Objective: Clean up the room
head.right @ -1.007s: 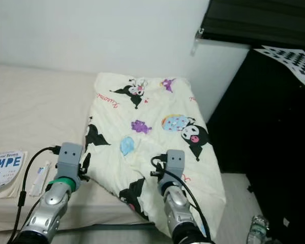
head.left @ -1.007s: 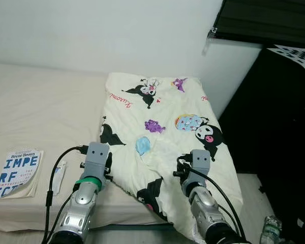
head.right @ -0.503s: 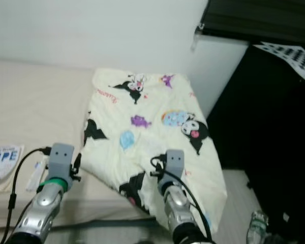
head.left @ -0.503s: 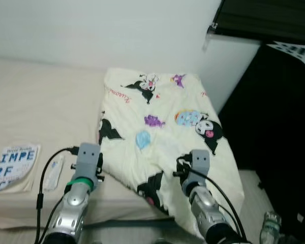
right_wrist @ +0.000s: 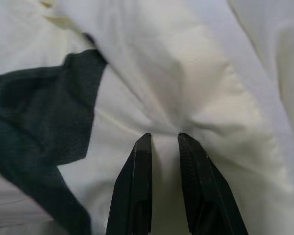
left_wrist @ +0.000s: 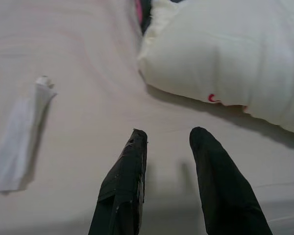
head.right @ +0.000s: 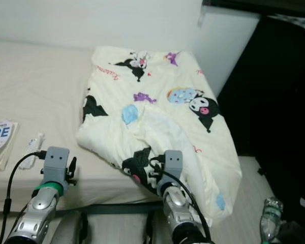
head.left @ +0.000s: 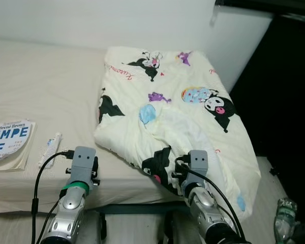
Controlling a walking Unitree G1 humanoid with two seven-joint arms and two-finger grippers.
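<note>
On the beige bed (head.left: 51,96), right gripper (right_wrist: 164,139) is pinching the cartoon-print blanket (head.left: 178,117) lower-centre of frame, while left gripper (left_wrist: 167,134) sits unclenched beside its edge.

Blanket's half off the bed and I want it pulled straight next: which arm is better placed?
Right, probably. The right gripper is already pressed into a fold of the blanket at its overhanging edge. The left gripper is open over bare mattress, beside the blanket.
</note>
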